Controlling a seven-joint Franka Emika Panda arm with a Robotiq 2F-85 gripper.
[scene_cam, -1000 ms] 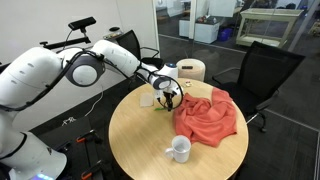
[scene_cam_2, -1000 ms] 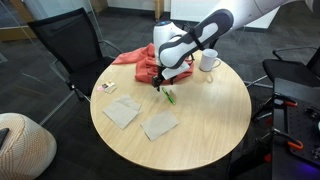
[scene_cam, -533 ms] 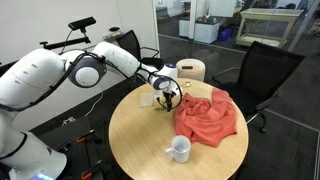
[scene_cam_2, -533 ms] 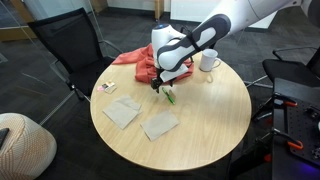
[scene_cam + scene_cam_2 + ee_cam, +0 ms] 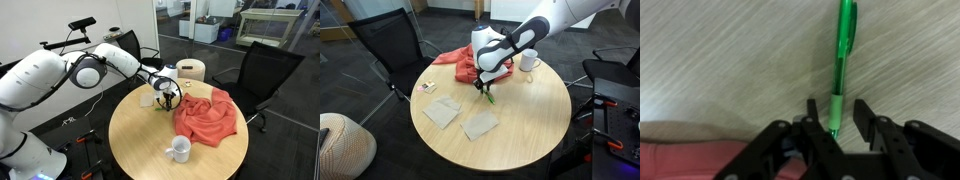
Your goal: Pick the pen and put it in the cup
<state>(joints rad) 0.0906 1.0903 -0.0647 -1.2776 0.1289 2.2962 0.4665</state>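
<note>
The pen (image 5: pixel 845 50) is a slim green stick lying on the wooden table, and its near end runs between my fingertips. My gripper (image 5: pixel 837 112) points down over it. The jaws straddle the pen, partly closed: the left finger is close against it and a gap still shows on the right. In an exterior view the pen (image 5: pixel 488 97) lies just below the gripper (image 5: pixel 483 88), beside the red cloth. The cup (image 5: pixel 180 149), a small white mug, stands near one table edge, well away from the gripper (image 5: pixel 170 100); it also shows as the cup (image 5: pixel 529 60).
A crumpled red cloth (image 5: pixel 208 115) lies right beside the gripper. Two flat paper pads (image 5: pixel 442 111) (image 5: pixel 480 124) and a small card (image 5: pixel 426 87) lie on the round table. A large white cylinder with a tan top (image 5: pixel 192 69) stands off the table's edge. Black chairs (image 5: pixel 262 65) (image 5: pixel 390 45) surround it.
The jaws have narrowed around the pen's end. The arm has barely moved, and the pen lies where it was.
</note>
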